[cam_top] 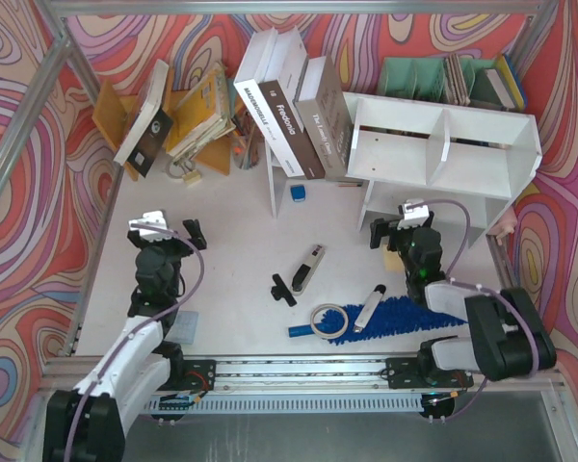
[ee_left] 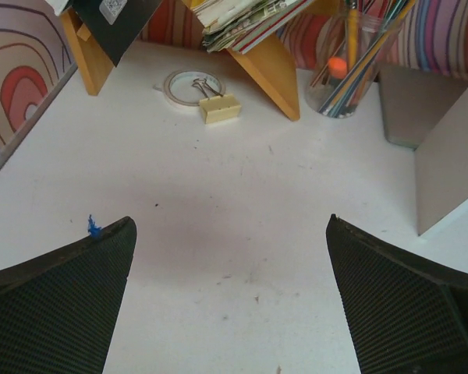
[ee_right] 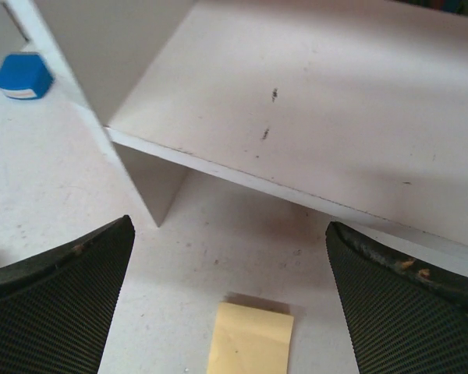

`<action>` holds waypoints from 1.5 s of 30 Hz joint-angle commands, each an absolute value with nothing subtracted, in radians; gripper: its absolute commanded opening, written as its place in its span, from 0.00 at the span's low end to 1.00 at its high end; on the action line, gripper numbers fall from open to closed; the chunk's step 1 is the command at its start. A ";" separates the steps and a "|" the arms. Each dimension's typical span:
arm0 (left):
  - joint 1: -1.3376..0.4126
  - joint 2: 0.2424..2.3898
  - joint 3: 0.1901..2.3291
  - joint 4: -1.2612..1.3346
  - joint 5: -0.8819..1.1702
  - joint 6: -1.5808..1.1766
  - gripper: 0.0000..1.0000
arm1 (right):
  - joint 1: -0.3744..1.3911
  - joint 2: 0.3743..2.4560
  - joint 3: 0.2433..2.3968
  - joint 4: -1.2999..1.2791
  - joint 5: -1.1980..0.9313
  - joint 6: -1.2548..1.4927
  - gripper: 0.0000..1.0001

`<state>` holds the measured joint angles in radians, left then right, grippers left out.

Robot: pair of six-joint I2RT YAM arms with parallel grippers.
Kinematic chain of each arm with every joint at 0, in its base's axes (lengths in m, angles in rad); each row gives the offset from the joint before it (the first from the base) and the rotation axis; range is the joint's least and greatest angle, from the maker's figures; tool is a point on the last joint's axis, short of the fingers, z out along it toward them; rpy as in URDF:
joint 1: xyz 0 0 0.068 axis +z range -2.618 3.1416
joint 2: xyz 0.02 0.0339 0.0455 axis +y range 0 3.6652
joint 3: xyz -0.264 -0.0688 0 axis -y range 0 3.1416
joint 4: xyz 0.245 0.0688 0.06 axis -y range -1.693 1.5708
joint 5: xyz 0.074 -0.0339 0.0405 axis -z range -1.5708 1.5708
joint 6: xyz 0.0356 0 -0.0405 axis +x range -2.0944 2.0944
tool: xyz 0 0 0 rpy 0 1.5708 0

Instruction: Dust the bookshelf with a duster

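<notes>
Table [cam_top: 236,241] bears duster [cam_top: 397,314], seemingly ungripped, near the bookshelf [cam_top: 477,171].

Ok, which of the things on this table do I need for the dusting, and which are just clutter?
For the job: bookshelf; duster.

Lying about: tape roll; marker; sticky pad; binder clip; books; pen cup.

Black-and-white arms [cam_top: 150,274], lilac cables [cam_top: 203,262], textured black fingers [ee_left: 58,304]
</notes>
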<state>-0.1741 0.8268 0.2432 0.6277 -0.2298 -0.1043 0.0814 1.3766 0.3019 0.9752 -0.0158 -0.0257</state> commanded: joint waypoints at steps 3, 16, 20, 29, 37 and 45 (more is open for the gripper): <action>-0.181 0.721 0.260 0.448 -0.194 -0.260 0.98 | 0.126 1.170 0.267 0.771 -0.004 0.000 0.99; -0.181 0.586 0.407 -0.046 -0.211 -0.549 0.98 | 0.132 0.762 0.385 0.171 -0.064 0.307 0.99; -0.181 0.508 0.424 -0.144 -0.254 -0.633 0.98 | 0.132 0.642 0.391 0.079 -0.067 0.448 0.99; -0.181 0.378 0.524 -0.417 -0.354 -0.834 0.98 | 0.132 0.638 0.467 -0.101 -0.218 0.584 0.99; -0.182 0.507 0.674 -0.574 -0.127 -0.724 0.98 | 0.351 0.705 0.592 -0.333 -0.129 0.562 0.99; -0.218 0.574 0.877 -0.793 -0.115 -0.587 0.98 | 0.751 0.837 0.642 -0.419 0.127 0.671 0.92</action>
